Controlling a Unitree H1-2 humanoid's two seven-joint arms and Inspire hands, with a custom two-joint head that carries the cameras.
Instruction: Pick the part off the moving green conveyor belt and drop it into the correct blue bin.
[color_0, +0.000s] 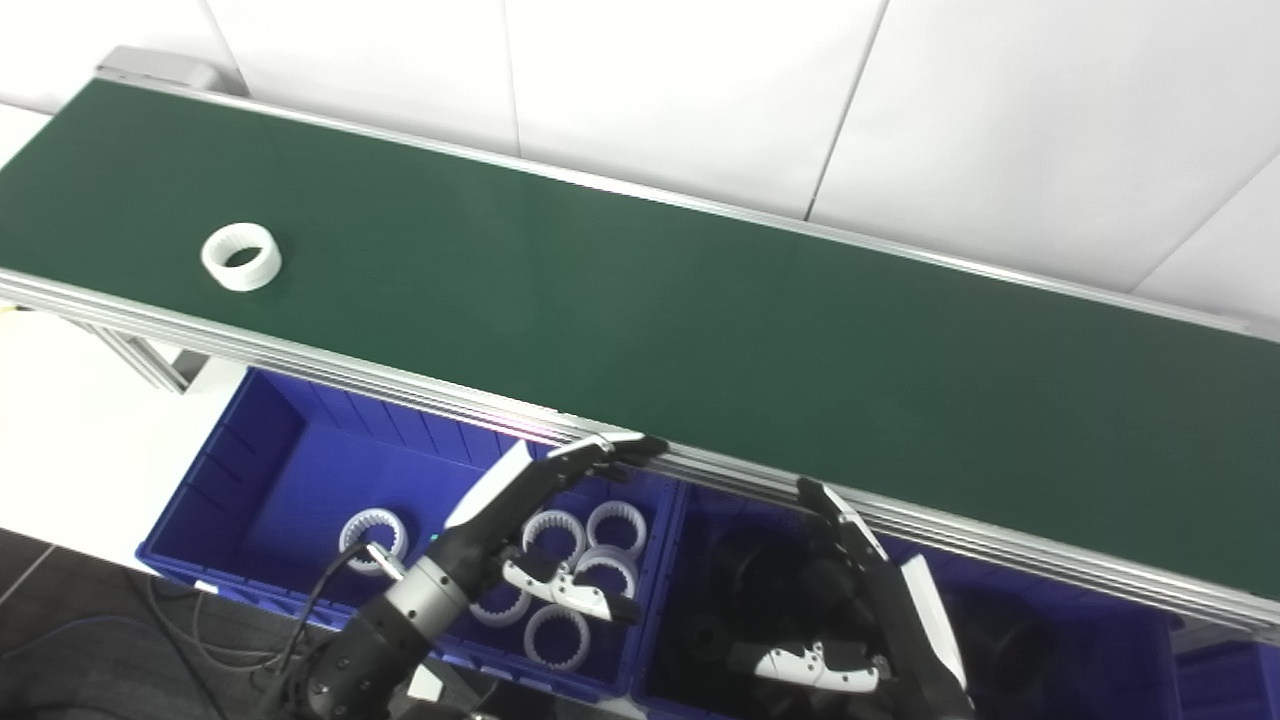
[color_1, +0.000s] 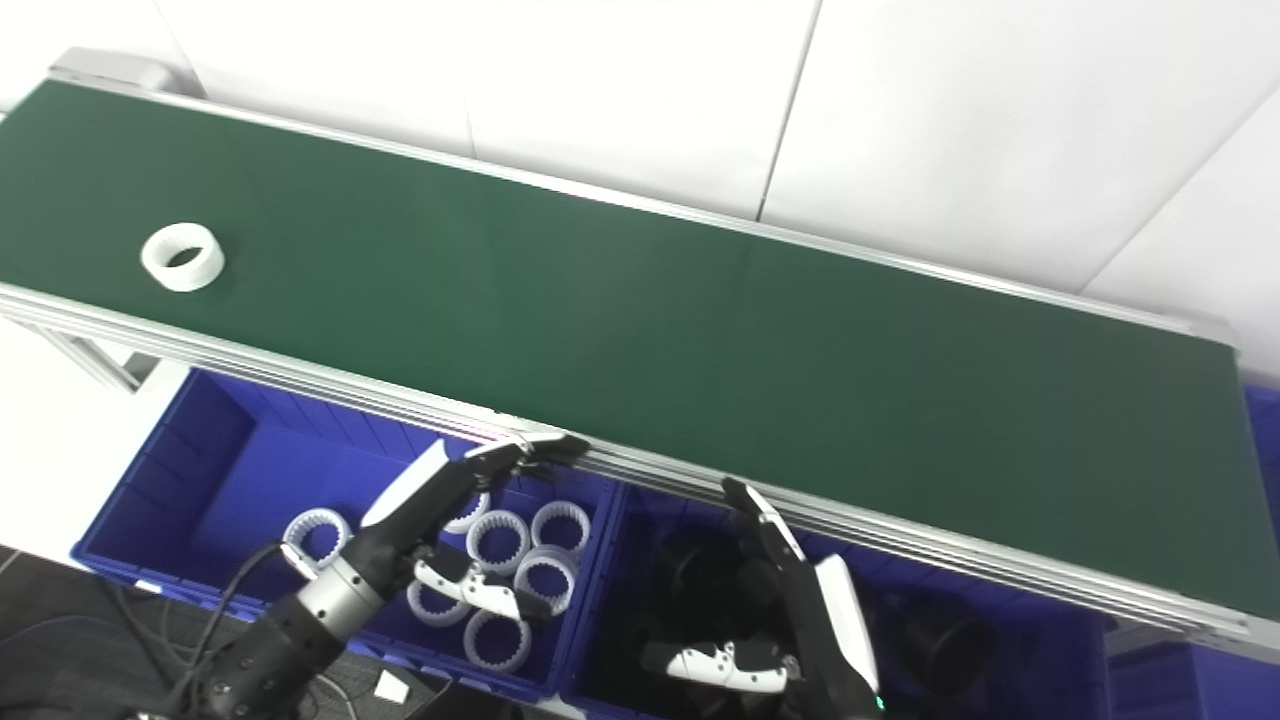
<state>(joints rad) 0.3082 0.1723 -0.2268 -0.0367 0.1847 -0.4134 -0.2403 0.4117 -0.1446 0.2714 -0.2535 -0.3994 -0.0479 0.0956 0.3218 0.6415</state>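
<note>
A white toothed ring (color_0: 241, 256) lies alone on the green conveyor belt (color_0: 640, 320), near its left end and close to the front rail. Below the belt, my left hand (color_0: 540, 525) hovers over the left blue bin (color_0: 240, 470), fingers spread and empty, fingertips near the belt's rail. My right hand (color_0: 865, 610) hangs open over the right blue bin (color_0: 1100, 640), holding nothing. The left bin holds several white rings (color_0: 375, 528); the right bin holds dark parts (color_0: 745, 565) that are hard to make out. Both hands are far to the right of the ring on the belt.
An aluminium rail (color_0: 400, 385) runs along the belt's front edge, directly above the bins. A white wall stands behind the belt. Black cables (color_0: 200, 640) trail on the dark floor at lower left, and a metal leg (color_0: 140, 358) supports the belt's left end.
</note>
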